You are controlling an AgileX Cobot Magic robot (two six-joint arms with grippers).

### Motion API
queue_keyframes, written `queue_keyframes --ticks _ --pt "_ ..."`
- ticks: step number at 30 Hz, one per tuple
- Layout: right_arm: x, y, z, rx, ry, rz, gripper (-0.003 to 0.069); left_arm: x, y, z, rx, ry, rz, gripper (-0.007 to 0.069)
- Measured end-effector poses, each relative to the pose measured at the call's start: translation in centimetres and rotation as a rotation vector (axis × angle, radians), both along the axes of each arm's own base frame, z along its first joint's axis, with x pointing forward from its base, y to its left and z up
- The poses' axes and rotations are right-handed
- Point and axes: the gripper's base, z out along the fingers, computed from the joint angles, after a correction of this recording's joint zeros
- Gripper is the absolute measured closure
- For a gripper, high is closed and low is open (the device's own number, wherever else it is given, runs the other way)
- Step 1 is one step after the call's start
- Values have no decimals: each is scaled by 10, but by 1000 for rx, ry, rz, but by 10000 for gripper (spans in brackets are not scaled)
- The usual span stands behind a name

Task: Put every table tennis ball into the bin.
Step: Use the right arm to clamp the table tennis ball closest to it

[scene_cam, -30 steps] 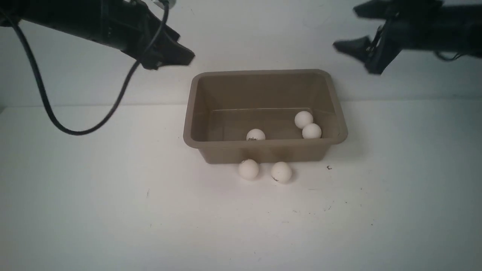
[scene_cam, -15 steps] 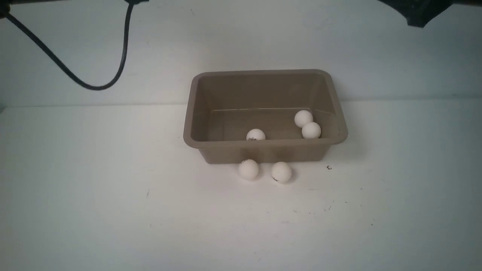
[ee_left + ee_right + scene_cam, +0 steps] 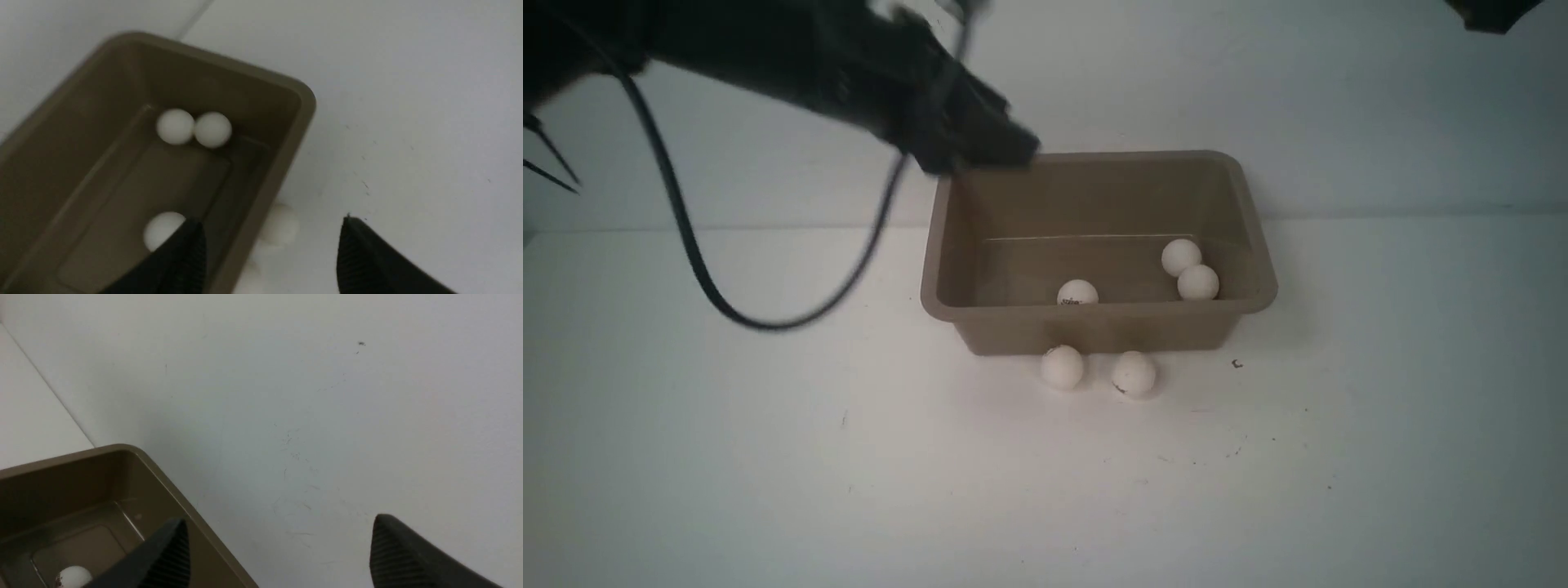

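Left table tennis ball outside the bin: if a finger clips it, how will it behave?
It probably rolls at a touch: the left table tennis ball is a smooth sphere on the flat table. The bin wall just behind it should stop it going back, so it may skid sideways toward the other ball. Being small, it is likely light and easily flicked.

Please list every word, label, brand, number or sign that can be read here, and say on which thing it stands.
No text is readable here.
Bin: no print visible.
Inner front ball: dark logo, too blurred to read.
Left outer ball: dark speck, too small to read.
Right outer ball: dark mark, too blurred to read.
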Motion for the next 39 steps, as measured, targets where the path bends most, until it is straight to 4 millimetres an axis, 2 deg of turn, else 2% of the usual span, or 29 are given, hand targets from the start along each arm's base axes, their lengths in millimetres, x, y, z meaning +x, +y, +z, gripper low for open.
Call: queue_keyframes --ticks 1,3,5,6,8,11,16,22,24,26,27,28,33,39 --pt "0 0 0 1 2 1 122 0 0 0 0 0 0 230" --pt "0 0 -7 -11 22 2 122 -11 -15 -30 47 60 -8 230" --pt "0 0 -9 -17 28 2 122 -14 -17 -42 60 81 1 230" --pt "0 0 -11 -28 34 6 122 -19 -16 -61 85 117 21 230" --pt "0 0 -13 -32 38 6 122 -24 -12 -80 113 140 59 230" --pt "0 0 -15 -21 64 2 122 -33 -5 -93 141 139 104 230" --pt "-5 3 -30 25 204 35 122 -49 3 -93 144 125 150 230" --pt "-12 6 -67 112 405 34 122 -65 11 -99 146 119 209 230" --pt "-13 8 -74 128 435 29 122 -66 12 -101 149 119 219 230" --pt "-18 17 -95 146 517 38 123 -65 15 -103 152 102 252 230" --pt "-18 18 -96 146 522 41 123 -65 15 -104 152 101 253 230" --pt "-23 26 -109 145 571 58 123 -64 15 -103 139 97 275 230" --pt "-42 48 -143 120 691 120 123 -63 14 -101 107 108 298 230" --pt "-48 49 -161 131 735 85 123 -63 14 -101 99 110 300 230"
